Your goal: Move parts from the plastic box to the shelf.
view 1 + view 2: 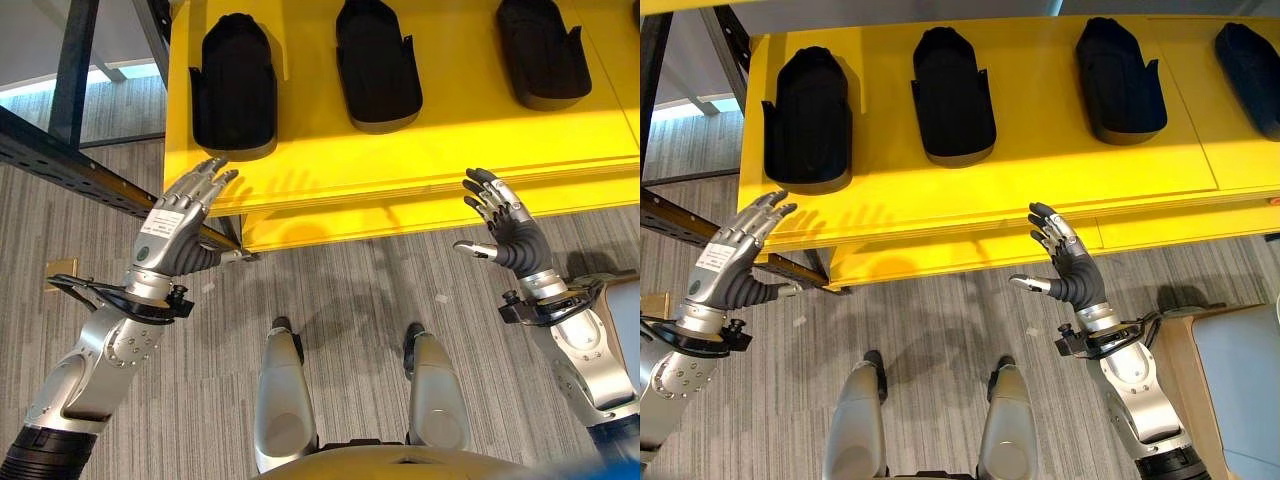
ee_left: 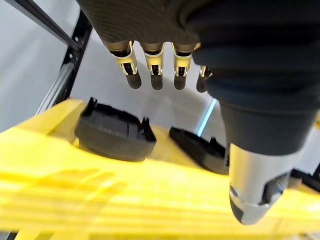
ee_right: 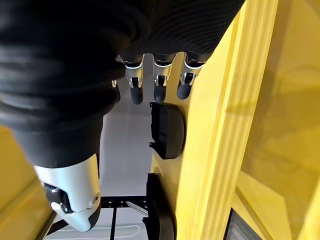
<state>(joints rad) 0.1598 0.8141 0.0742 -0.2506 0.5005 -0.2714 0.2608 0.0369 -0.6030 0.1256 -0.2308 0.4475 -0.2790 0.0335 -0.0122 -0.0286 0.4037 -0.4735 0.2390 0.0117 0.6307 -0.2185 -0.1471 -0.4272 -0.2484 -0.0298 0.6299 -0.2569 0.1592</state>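
While no writing reads, black parts [image 1: 953, 93] on yellow shelf [image 1: 1040, 175], robot hands empty.

The right hand [image 3: 85, 65] hangs empty with fingers [image 3: 160, 82] straight beside the yellow shelf [image 3: 225, 125] bearing black parts [image 3: 167, 130].

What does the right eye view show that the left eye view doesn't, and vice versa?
Right eye view: a fourth black part at the shelf's far right, plus more of the pale box beside the right arm.

Left eye view: more of the dark rack frame left of the shelf.

Both: the yellow shelf, three black parts in a row, the left robot hand and right robot hand, both open and holding nothing.
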